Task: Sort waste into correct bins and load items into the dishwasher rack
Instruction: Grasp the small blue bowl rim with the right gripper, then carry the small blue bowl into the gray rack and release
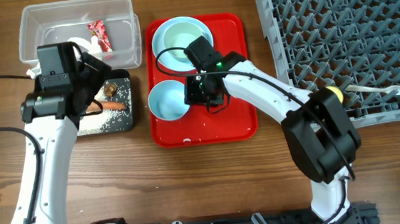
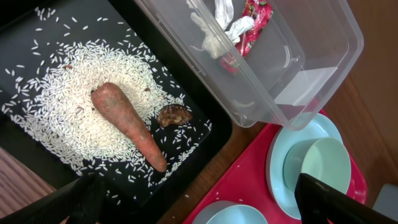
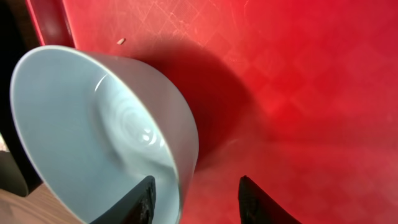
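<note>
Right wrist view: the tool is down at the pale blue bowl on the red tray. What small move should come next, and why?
Probably close the right tool on the wall of the bowl. The tool is open and appears to straddle the rim, one finger inside and one outside over the red tray, so the grasp looks set up; closing should come before any lift.

The rack (image 1: 321,16), at the table's far right corner, runs off the top and right picture edges. The yellow cup (image 1: 335,94) at its near edge is mostly behind the right arm. The left arm covers the left part of the black tub (image 1: 123,86). In the right wrist view, the bottom edge cuts the bowl (image 3: 93,137), and only the dark tips of the right pincer (image 3: 198,183) show.
</note>
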`<move>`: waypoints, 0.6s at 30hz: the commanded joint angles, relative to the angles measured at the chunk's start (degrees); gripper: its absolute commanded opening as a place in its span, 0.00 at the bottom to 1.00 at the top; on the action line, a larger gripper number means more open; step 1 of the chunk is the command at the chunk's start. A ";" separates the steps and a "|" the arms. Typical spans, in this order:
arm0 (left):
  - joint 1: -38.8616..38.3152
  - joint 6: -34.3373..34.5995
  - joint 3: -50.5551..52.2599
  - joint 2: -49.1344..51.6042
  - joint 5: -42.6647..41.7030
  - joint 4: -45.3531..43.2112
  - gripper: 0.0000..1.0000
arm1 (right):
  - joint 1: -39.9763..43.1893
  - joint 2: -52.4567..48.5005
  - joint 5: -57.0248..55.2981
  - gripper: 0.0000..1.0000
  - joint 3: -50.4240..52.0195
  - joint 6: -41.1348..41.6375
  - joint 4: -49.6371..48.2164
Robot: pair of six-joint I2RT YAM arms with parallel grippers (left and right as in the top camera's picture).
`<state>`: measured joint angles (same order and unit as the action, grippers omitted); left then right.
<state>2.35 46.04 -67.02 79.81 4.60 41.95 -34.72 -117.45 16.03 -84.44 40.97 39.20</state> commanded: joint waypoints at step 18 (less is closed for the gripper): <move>-0.15 -0.63 0.28 0.24 0.13 -0.13 1.00 | 1.46 0.46 1.97 0.04 -0.09 -4.22 -1.27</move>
<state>2.35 46.04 -67.02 79.81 4.60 41.95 -34.52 -118.45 16.53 -84.44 41.12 37.41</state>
